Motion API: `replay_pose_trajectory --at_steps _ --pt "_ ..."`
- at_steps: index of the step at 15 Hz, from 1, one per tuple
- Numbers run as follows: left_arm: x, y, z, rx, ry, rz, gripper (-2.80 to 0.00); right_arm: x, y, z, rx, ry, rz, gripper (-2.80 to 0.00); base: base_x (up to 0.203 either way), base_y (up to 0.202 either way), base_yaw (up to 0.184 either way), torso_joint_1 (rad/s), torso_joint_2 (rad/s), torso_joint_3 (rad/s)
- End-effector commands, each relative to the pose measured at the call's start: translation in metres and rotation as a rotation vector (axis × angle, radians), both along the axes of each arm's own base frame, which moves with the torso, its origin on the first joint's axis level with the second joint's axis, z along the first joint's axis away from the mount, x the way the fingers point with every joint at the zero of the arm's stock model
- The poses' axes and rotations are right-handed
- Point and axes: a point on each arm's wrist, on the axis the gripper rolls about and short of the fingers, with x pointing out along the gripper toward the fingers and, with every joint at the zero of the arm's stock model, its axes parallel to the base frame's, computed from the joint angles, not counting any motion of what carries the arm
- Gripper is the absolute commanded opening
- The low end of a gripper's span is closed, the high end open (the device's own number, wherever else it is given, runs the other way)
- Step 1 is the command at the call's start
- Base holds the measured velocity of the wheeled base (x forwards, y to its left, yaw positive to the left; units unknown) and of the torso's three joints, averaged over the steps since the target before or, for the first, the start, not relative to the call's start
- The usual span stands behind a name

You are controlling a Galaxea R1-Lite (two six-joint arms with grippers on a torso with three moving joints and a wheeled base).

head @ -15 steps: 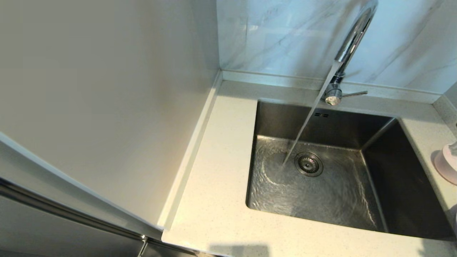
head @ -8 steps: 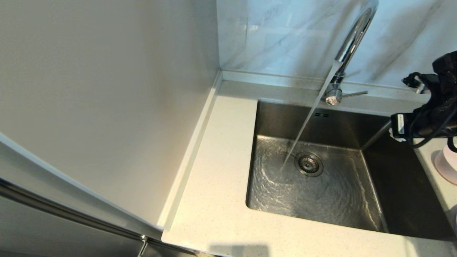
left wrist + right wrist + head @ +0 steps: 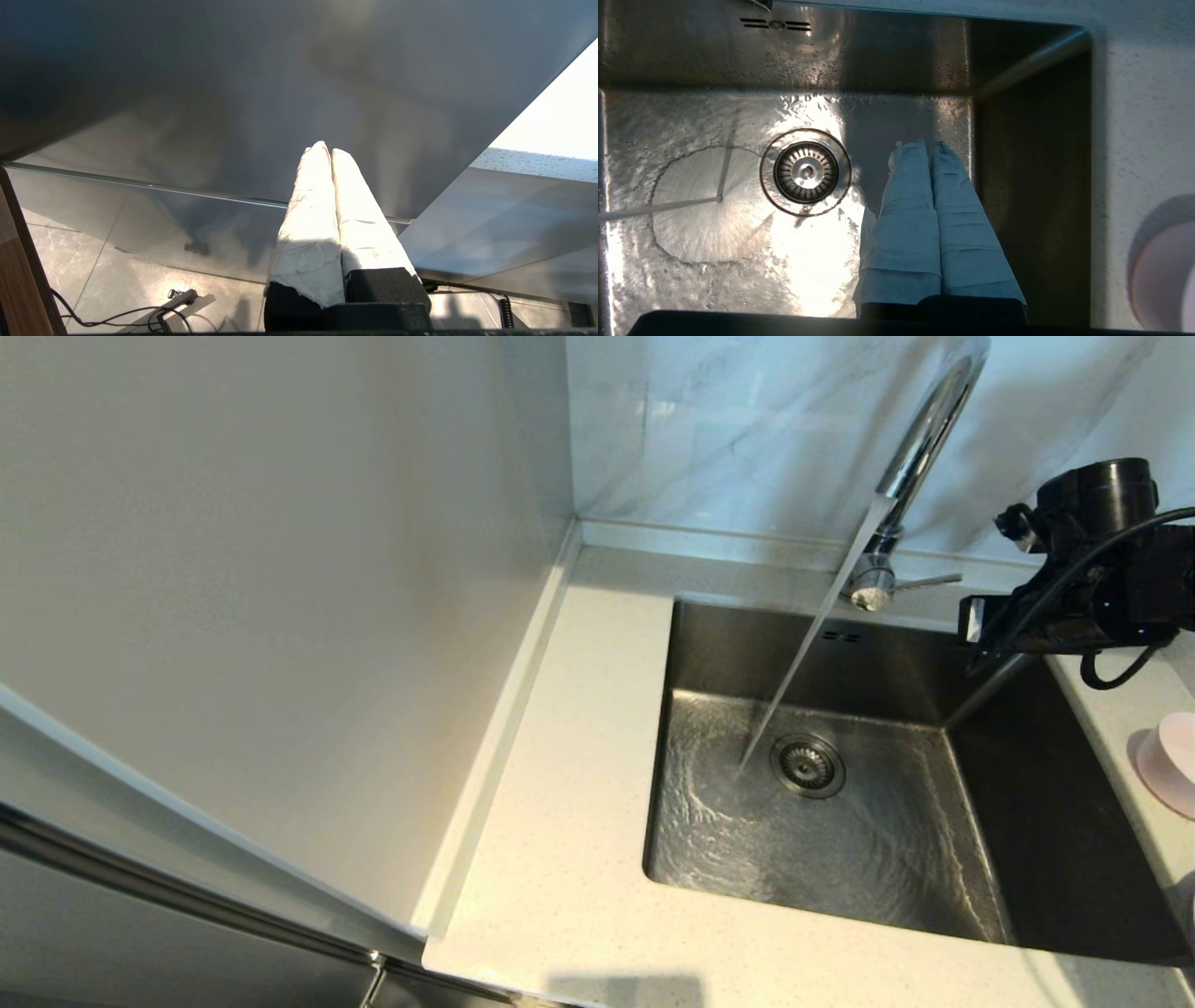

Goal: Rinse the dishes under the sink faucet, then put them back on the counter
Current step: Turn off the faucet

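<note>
Filling the left half of the head view, a tall pale cabinet panel [image 3: 261, 616] stands flush against the speckled off-white surface [image 3: 560, 859], which wraps round the sink [image 3: 1055, 821] and runs back to a low raised edge under marble-veined wall tiles [image 3: 747, 420]. Set into that surface, the brushed steel basin is wet across its floor, with ripples spreading from the spot where the stream lands. From the chrome gooseneck faucet [image 3: 924, 425] at the back rim, a slanting stream of water [image 3: 803, 663] falls just to the left of the round drain strainer [image 3: 808, 765], and the thin side lever [image 3: 929, 581] points to the right. Two small overflow slots [image 3: 840, 637] sit in the back wall below the tap.

Above the sink's back right corner hangs the dark body of the right arm [image 3: 1092, 579], cables looping beneath it. Seen from its own wrist camera, the right gripper [image 3: 931, 149] has its two cloth-wrapped fingers pressed together with nothing between them, poised over the basin floor beside the strainer and near the right wall.

On the surface to the right of the sink rests the pale pink bowl [image 3: 1172, 761], cut off by the picture's edge; the lilac plate is not in view. Parked low beside a grey cabinet front and above a tiled floor, the left gripper [image 3: 327, 151] likewise has its wrapped fingers together and holds nothing.
</note>
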Motion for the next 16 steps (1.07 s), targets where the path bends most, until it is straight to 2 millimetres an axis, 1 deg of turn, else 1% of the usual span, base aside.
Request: replay_pose_trajectory --at_steps 1,4,8,14,16 --pt "0.000 0.000 0.000 0.000 0.000 -0.001 -2.80 0.014 0.002 -0.009 0.006 0.013 0.000 -2.80 0.000 0.000 0.000 0.000 0.00 0.000" --pt "0.000 0.000 0.000 0.000 0.000 0.001 -2.80 0.027 0.005 -0.006 0.042 -0.028 -0.015 -2.80 0.000 0.000 0.000 0.000 0.00 0.000" --pt "0.000 0.000 0.000 0.000 0.000 -0.001 -2.80 0.038 0.008 0.001 0.087 -0.088 -0.030 -2.80 0.000 0.000 0.000 0.000 0.00 0.000" --pt "0.000 0.000 0.000 0.000 0.000 0.001 -2.80 0.049 0.011 0.004 0.105 -0.176 -0.025 -2.80 0.000 0.000 0.000 0.000 0.00 0.000" --pt "0.000 0.000 0.000 0.000 0.000 0.001 -2.80 0.052 0.011 0.009 0.117 -0.236 -0.028 -2.80 0.000 0.000 0.000 0.000 0.00 0.000"
